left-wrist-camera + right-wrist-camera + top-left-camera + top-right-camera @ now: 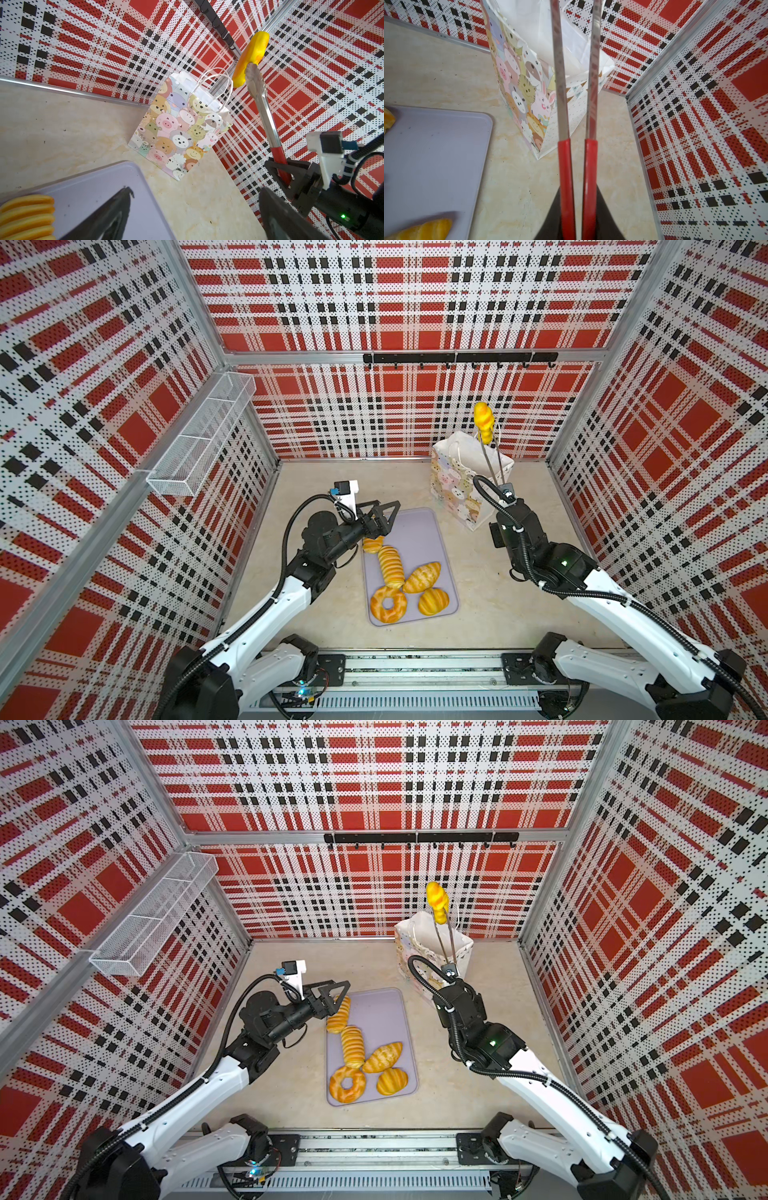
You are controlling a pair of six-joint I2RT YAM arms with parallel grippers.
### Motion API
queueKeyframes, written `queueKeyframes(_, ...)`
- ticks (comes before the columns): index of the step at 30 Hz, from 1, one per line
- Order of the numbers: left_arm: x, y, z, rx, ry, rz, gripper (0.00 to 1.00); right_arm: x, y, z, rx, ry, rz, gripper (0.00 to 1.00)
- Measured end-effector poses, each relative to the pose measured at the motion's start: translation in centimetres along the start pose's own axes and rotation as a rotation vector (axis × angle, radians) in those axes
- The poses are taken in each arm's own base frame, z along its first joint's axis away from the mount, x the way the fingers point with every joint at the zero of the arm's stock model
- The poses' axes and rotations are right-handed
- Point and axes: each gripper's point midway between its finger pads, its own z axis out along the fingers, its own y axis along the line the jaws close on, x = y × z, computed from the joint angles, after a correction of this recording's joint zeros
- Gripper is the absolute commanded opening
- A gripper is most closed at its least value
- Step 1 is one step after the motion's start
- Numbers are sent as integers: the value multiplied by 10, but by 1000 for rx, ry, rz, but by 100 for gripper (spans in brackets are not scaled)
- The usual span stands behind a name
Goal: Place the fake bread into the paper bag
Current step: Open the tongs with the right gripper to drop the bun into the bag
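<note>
My right gripper (508,493) (578,207) is shut on the red handles of metal tongs (494,464) (560,83). The tongs' tips pinch a glossy yellow fake bread (483,418) (437,898) (250,58), held high over the open top of the paper bag (457,489) (178,128). The bag stands upright, printed with cartoon animals. Several more fake breads lie on the lavender tray (419,531): a ridged roll (390,566), a croissant (422,577), a doughnut (388,604) and a round bun (433,601). My left gripper (384,508) (195,193) hangs open over the tray's far left end, above another roll (338,1015).
A white wire basket (203,439) is fixed to the left wall and a black hook rail (457,358) to the back wall. Plaid walls close in three sides. The arms' base rail (415,668) runs along the front edge.
</note>
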Motion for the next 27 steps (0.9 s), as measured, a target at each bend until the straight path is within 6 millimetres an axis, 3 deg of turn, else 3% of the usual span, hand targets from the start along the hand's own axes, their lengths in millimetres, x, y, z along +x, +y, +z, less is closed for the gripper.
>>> queueKeyframes(9,-1,-1,0,4,-4,27,98,20,6,11,-13,93,0,21)
queueKeyframes(16,-1,-3,-1,12,-1,41,98,20,5,12,-3,113,25,30)
queueKeyframes(27,-6,-10,-5,29,-18,50,98,24,5,12,-5,130,26,27)
